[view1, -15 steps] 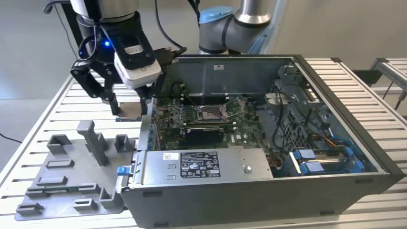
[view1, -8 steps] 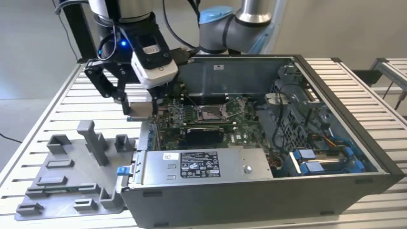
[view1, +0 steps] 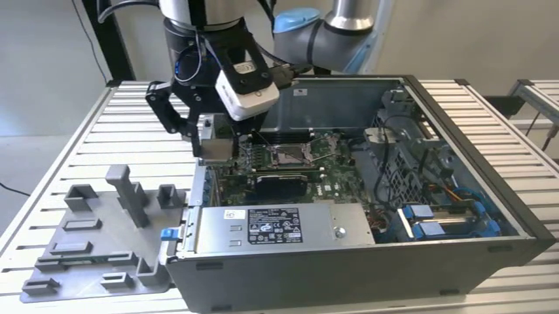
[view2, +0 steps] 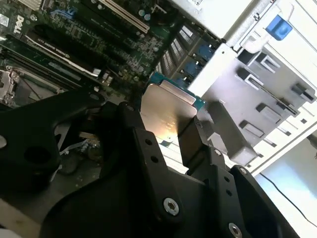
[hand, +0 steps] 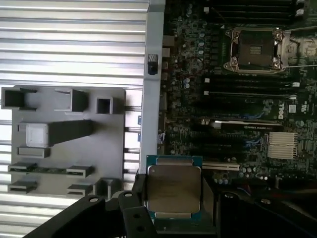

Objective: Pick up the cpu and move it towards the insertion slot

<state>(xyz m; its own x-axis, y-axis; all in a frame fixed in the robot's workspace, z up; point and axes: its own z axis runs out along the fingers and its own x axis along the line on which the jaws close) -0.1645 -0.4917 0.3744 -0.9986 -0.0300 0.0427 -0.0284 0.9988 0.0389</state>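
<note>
— Chips like this small flat square silvery cpu (hand: 173, 188) are gripped by the edges. Why?
— The shiny face is probably kept untouched that way. Two edges are pinched by the black two-fingered gripper (hand: 173, 199), which is closed tight on it.
— Where is it held?
— It is held in the air over the side wall of the open grey metal computer case (view1: 367, 268), between the grey plastic tray (view1: 91, 245) with posts and the square shiny-framed insertion slot (view1: 287, 154). The slot is not yet reached.
</note>
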